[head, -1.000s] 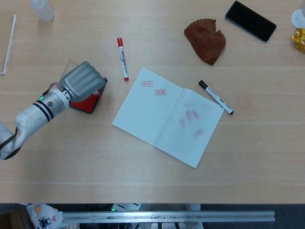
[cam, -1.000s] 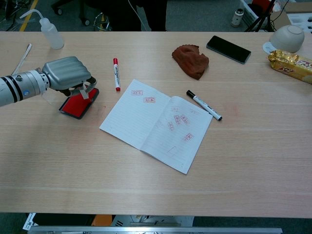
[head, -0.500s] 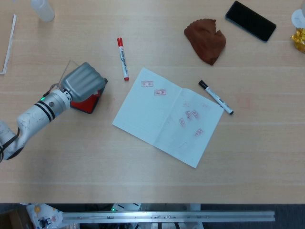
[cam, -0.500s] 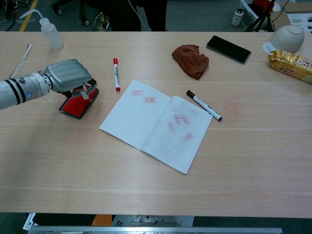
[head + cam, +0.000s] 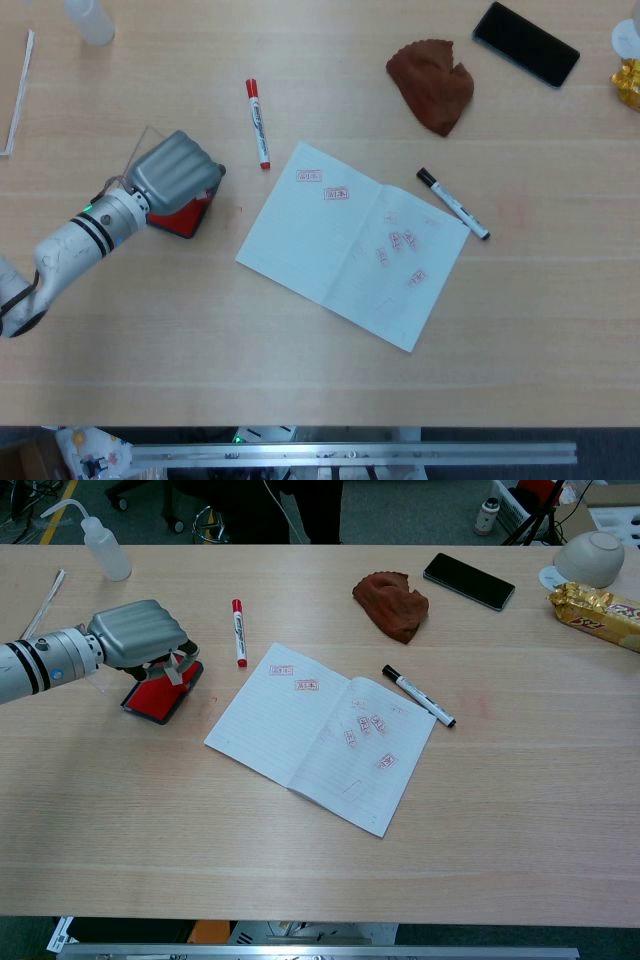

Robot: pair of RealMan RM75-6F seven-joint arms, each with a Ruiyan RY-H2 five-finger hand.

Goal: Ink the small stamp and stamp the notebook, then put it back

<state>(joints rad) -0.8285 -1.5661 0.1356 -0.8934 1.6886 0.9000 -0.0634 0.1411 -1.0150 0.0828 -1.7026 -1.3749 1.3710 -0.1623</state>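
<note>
Left hand point(image 5: 176, 170) covers the red ink pad point(image 5: 186, 215); fingers point(image 5: 172, 666) curled downward over it. The small stamp is held between the fingers. Only the chest view shows the fingertips. Notebook point(image 5: 340, 240) lies open mid-bench, well apart. Right hand unseen.

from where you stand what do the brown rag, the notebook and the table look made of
Brown rag: soft cloth, matte, judging by its crumpled folds. Notebook: thin paper, with faint ruled lines and red stamp marks. Table: light wood or wood-look laminate, with visible grain and a smooth, low sheen.
</note>
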